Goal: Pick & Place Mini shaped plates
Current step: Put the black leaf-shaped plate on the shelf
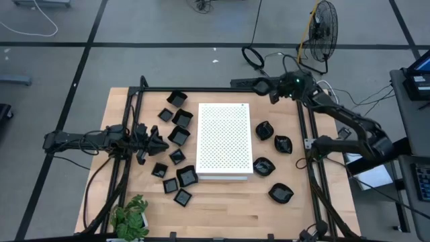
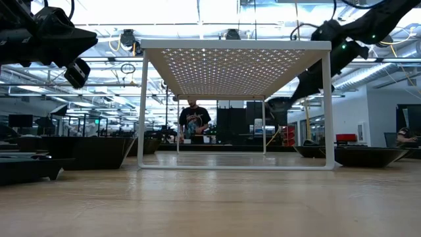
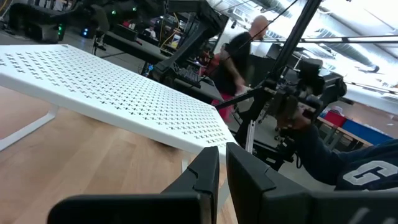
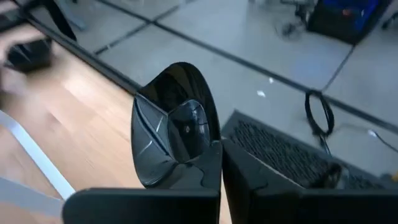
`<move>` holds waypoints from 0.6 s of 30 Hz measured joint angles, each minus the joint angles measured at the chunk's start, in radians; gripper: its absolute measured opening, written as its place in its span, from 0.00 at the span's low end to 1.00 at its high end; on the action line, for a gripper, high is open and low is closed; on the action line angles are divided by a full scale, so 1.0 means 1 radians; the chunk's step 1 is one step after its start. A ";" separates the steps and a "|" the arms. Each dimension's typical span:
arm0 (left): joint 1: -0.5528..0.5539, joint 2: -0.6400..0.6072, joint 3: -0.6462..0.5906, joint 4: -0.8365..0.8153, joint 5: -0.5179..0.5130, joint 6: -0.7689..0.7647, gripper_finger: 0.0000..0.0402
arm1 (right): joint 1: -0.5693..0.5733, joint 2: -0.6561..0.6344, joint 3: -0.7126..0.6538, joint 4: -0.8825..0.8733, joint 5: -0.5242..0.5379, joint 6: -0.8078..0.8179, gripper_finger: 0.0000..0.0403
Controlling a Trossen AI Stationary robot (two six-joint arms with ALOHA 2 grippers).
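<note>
The white perforated board (image 1: 224, 141) stands on thin legs mid-table. Several square black mini plates (image 1: 179, 136) lie on the wood to its left, and several rounded ones (image 1: 283, 143) to its right. My left gripper (image 1: 160, 142) hovers among the square plates, pointing at the board, fingers shut (image 3: 222, 168) on nothing. My right gripper (image 1: 272, 89) is raised over the table's far right edge, shut on one rounded black plate (image 4: 177, 134). My right gripper pinches the rounded plate by its rim (image 4: 208, 144) between the two fingers. The plate is lifted clear of the table and stands on edge, its hollow side facing the camera. How far back it reaches between the fingers is not shown.
A black frame rail (image 1: 222, 89) runs along the table's far edge, with side rails left and right. A potted plant (image 1: 131, 218) sits at the near left corner. A power strip (image 4: 280, 155) and a fan (image 1: 321, 27) are on the floor beyond. People stand behind the table (image 2: 194, 122).
</note>
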 joint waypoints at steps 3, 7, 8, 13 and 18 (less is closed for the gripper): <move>0.000 0.000 0.000 0.000 0.000 0.000 0.08 | 0.036 -0.024 0.007 0.025 -0.001 0.029 0.00; 0.000 0.000 0.000 0.000 0.000 0.000 0.08 | 0.109 -0.043 0.045 0.017 -0.012 0.048 0.00; 0.000 0.000 0.000 0.000 0.000 0.000 0.08 | 0.131 -0.046 0.053 0.017 -0.030 0.049 0.00; 0.000 0.000 0.000 0.000 0.000 0.000 0.08 | 0.252 -0.047 0.078 0.015 -0.092 0.075 0.00; 0.000 0.000 0.000 0.000 0.000 0.000 0.08 | 0.348 -0.047 0.078 -0.019 -0.142 0.106 0.00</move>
